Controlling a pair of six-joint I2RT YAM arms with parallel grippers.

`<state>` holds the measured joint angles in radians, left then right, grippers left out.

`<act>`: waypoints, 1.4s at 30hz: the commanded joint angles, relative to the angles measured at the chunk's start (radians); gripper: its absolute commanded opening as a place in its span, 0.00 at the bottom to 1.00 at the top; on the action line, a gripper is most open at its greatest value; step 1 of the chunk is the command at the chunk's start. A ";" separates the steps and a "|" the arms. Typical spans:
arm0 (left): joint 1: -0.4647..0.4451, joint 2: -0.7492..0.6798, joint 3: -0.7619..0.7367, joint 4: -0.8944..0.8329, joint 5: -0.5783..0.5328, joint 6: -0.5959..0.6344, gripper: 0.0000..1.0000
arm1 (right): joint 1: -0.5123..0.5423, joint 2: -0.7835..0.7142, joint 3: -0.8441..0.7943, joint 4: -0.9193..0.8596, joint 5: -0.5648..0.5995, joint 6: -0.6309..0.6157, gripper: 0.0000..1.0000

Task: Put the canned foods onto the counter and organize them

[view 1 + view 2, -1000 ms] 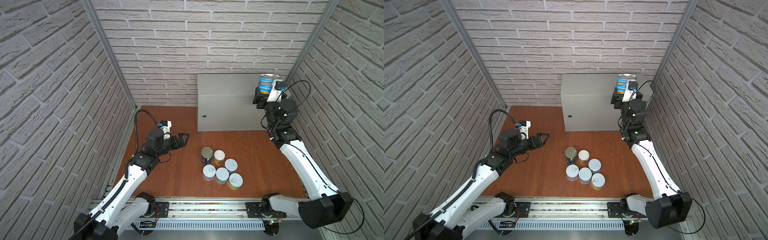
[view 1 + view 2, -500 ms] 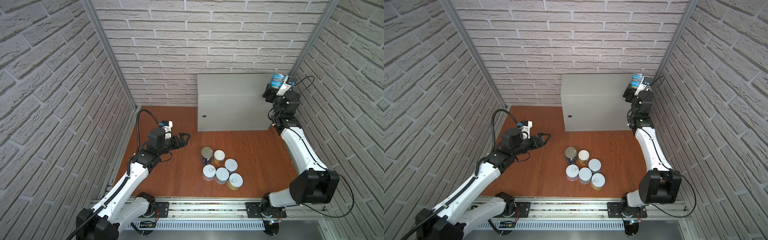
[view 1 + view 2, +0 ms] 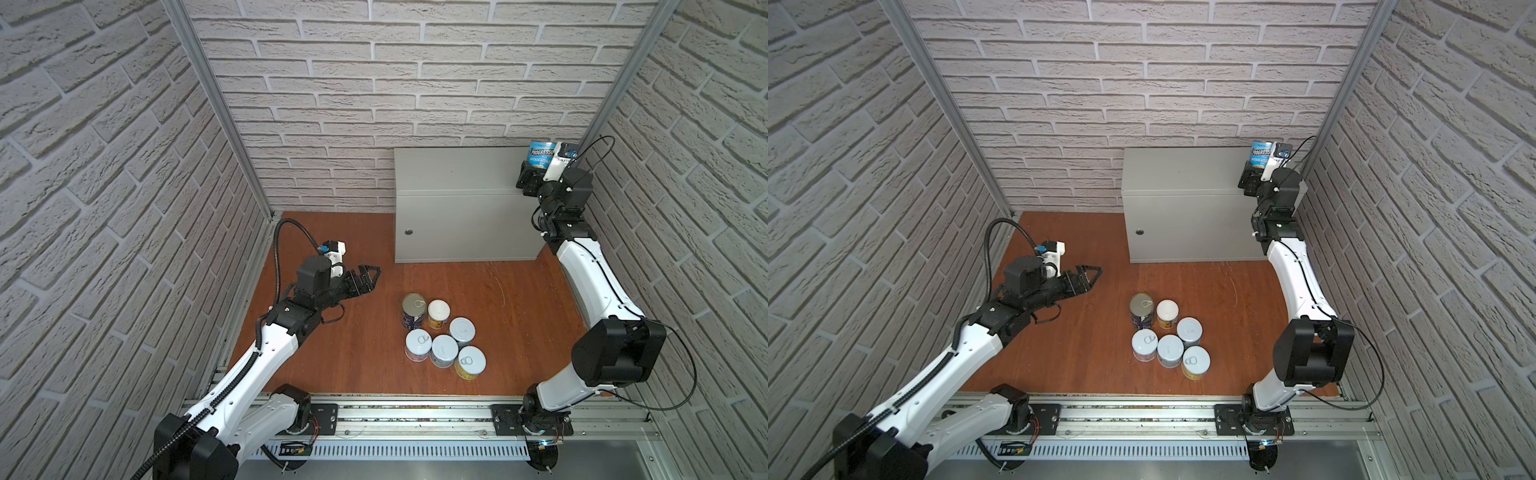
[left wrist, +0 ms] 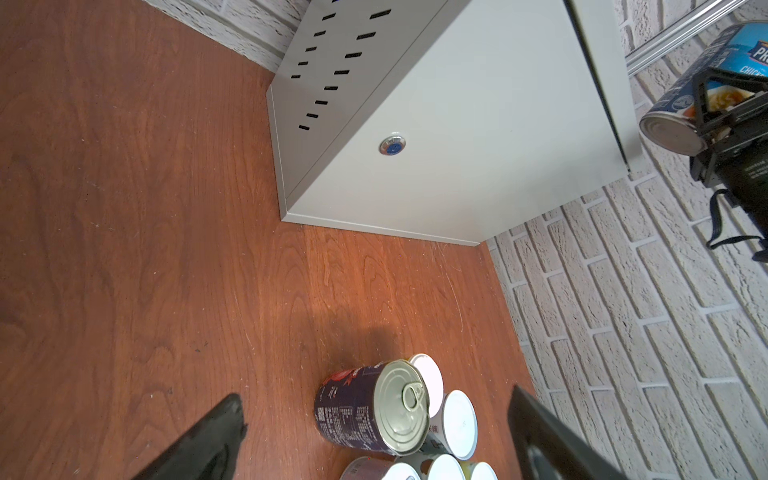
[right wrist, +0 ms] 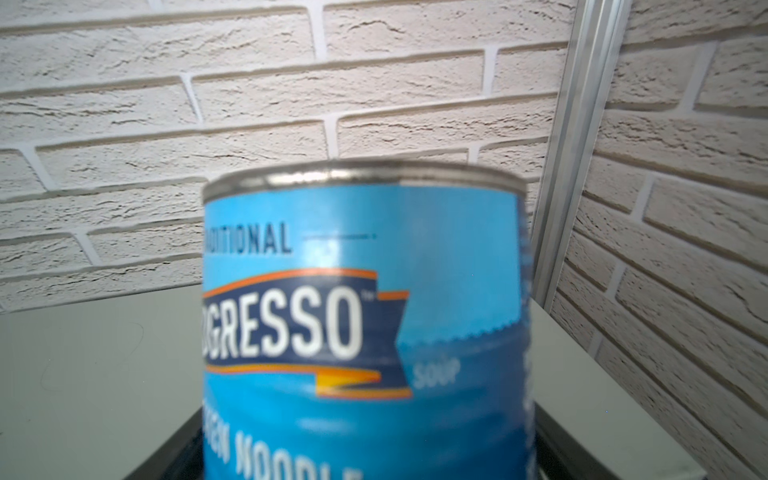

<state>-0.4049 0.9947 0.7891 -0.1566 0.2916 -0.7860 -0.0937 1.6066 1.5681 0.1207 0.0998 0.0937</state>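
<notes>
Cans are found in two places. Nearest the rail (image 3: 415, 415), six are clustered upright on the floor (image 3: 332, 357), touching or nearly so. A navy can (image 3: 414, 309) stands at the far left of the group, and five short cans (image 3: 444, 348) are packed beside and in front of it. Their labels are mostly hidden under the lids in both top views, though yellow can be made out on two. In the left wrist view the nearest short cans are cut off by the frame edge.

Further back, the left gripper (image 3: 374, 279) is held above the floor, left of the cluster and apart from it. Its jaws are spread wide with nothing between them. The navy can is the one closest to it.

Beyond stands the counter (image 3: 457, 174), set against the brick wall (image 3: 374, 83), with its lock (image 3: 409, 232) on the front. At its far right end the soup can (image 3: 540, 153) is clasped by the right gripper (image 3: 537, 168) and held off the top: its base is seen bare in the left wrist view. Part of its side is covered by the wrist camera (image 3: 561, 151) in both top views. In the right wrist view the blurred label fills the lower middle of the frame, and the fingers (image 5: 557, 444) are seen only as dark edges.
</notes>
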 commanded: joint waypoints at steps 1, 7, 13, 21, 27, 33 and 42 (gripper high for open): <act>0.004 0.014 -0.009 0.046 -0.012 0.026 0.98 | 0.016 -0.034 0.064 0.190 -0.032 -0.035 0.83; 0.010 0.030 -0.007 0.058 -0.008 0.030 0.98 | 0.044 -0.053 -0.057 0.302 -0.037 -0.076 0.83; 0.012 0.053 -0.002 0.063 -0.001 0.023 0.98 | 0.045 -0.046 -0.173 0.406 -0.018 -0.084 0.84; 0.014 0.118 0.038 0.070 0.019 0.006 0.98 | 0.044 0.022 -0.206 0.480 0.003 -0.094 0.83; 0.015 0.170 0.052 0.099 0.027 -0.020 0.98 | 0.045 0.092 -0.155 0.452 0.064 -0.102 0.84; 0.014 0.217 0.065 0.119 0.039 -0.044 0.98 | 0.054 0.131 -0.128 0.465 0.101 -0.137 0.84; 0.014 0.234 0.078 0.131 0.047 -0.065 0.98 | 0.054 0.144 -0.119 0.455 0.086 -0.136 0.91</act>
<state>-0.3973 1.2266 0.8341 -0.0769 0.3279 -0.8429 -0.0425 1.7363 1.4315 0.5869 0.1757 -0.0196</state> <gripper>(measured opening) 0.983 0.910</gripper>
